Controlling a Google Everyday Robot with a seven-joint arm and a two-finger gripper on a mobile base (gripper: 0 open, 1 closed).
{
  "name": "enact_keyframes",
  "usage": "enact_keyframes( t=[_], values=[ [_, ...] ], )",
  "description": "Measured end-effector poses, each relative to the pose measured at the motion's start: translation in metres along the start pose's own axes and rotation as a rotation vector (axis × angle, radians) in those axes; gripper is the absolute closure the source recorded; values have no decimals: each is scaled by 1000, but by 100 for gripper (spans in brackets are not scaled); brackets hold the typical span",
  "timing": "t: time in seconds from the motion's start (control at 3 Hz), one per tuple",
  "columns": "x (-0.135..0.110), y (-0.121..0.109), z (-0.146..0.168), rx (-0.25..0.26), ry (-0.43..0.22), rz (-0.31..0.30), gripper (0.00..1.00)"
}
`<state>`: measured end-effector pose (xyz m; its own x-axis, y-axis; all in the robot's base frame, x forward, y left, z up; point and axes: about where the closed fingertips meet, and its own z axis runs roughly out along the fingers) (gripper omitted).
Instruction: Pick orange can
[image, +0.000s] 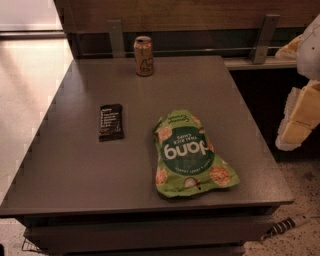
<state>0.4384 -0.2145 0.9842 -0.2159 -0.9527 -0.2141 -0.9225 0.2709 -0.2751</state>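
The orange can (143, 56) stands upright at the far edge of a grey table (75, 165), close against the dark wall rail (190, 50) behind it. The robot's gripper (299, 120) hangs off the table's right side, well apart from the can. The gripper is spread open, and it appears to hold nothing.

A green snack bag (190, 155) lies flat in the foreground, and a small black wrapped bar (111, 122) lies to its left. Both are well clear of the can.

The reach looks like the risky part. The can is slim and tall for its base, so a glancing touch on the way in could tip it over or push it back against the rail. The rail also leaves little room behind the can, so an approach that runs too deep could strike it. A low sweep across from the right might drag the bag's upper corner.
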Motion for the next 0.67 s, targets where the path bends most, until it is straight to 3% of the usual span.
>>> enact_keyframes(
  t=[0.33,0.67],
  values=[
    [-2,-4,1,9,-10,1,0],
    [-16,-27,9,64,-74,9,0]
  ],
)
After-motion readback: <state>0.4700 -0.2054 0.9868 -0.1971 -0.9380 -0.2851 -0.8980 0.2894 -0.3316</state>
